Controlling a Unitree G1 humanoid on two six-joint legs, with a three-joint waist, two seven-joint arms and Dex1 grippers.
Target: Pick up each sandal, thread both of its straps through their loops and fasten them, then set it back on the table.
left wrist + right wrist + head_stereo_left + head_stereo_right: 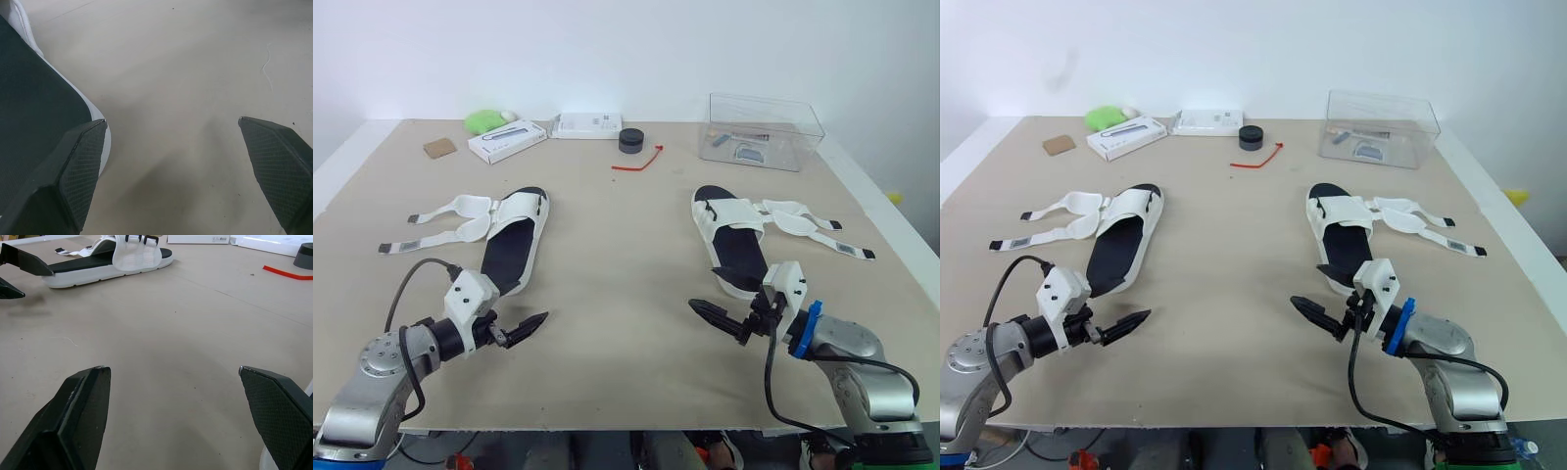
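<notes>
I see both claws spread wide, holding nothing, low over the table. The left gripper sits just beside the heel of the left sandal. The right gripper is near the heel of the right sandal. Both sandals lie flat, straps splayed outward, unfastened.

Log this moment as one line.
left gripper open, empty | right gripper open, empty | left sandal on table, straps loose | right sandal on table, straps loose | stage: nothing picked up yet
</notes>
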